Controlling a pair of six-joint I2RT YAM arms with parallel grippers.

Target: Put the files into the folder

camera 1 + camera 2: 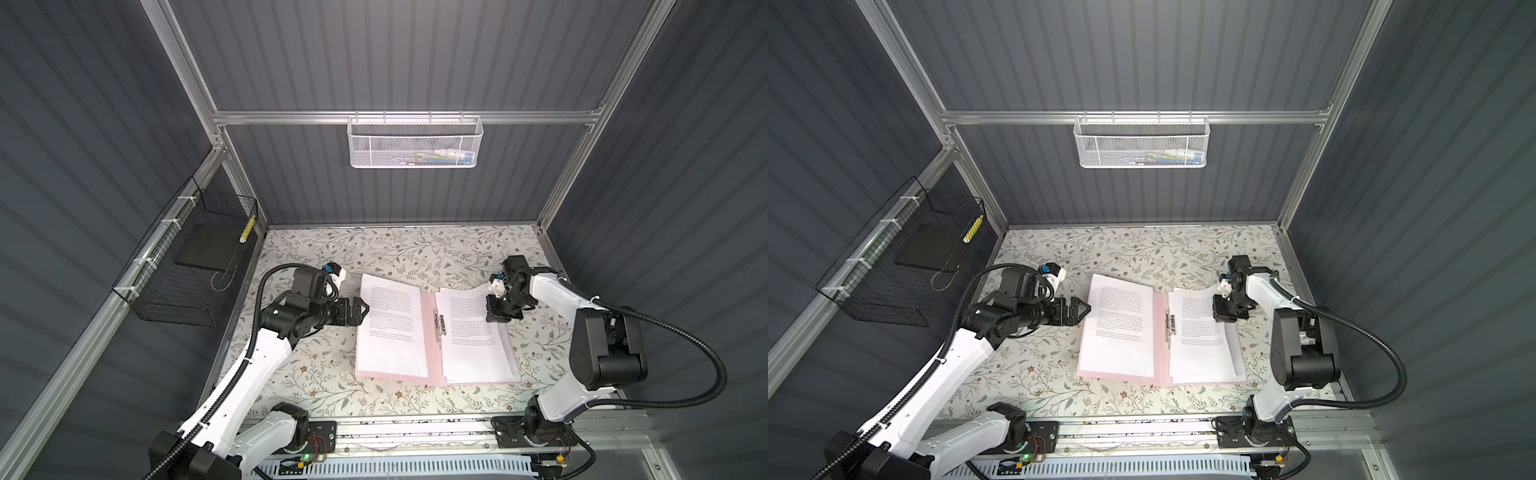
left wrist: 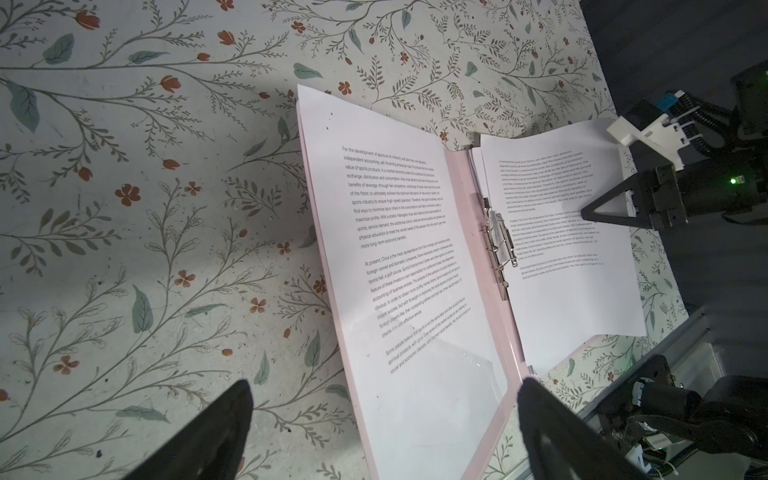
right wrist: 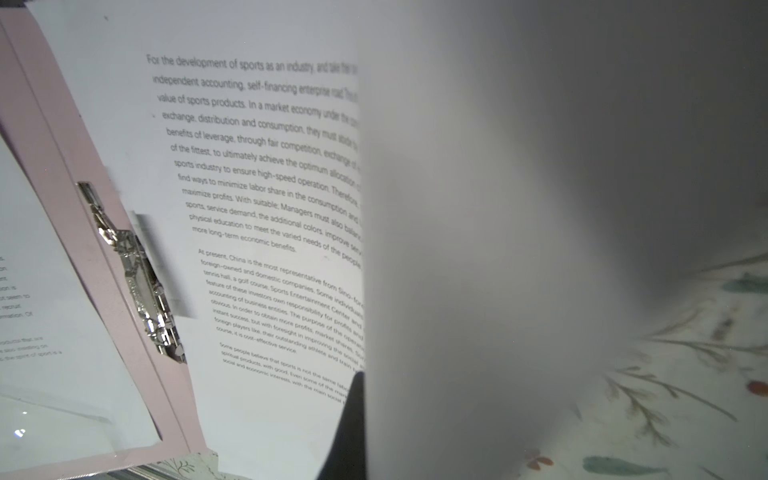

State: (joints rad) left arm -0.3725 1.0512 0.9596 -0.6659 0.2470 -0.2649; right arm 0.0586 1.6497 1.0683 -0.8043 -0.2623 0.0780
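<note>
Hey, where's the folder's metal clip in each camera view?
Top view: metal clip on the folder spine, near picture centre.
Top view: clip likewise central.
Left wrist: clip between the two printed pages.
Right wrist: clip beside the printed page.
Shared landmark: the pink spine strip.

The left arm (image 1: 257, 361) rises from the lower left of the frame in both top views and bends toward the centre. Its wrist is tilted about halfway down. The left gripper (image 1: 362, 310) points to the right, its jaws fully apart and holding nothing. The right arm (image 1: 552, 293) comes up from the lower right and folds at the elbow. The right gripper (image 1: 492, 309), at centre right, has its jaws closed on the raised edge of the files (image 1: 469, 332).
</note>
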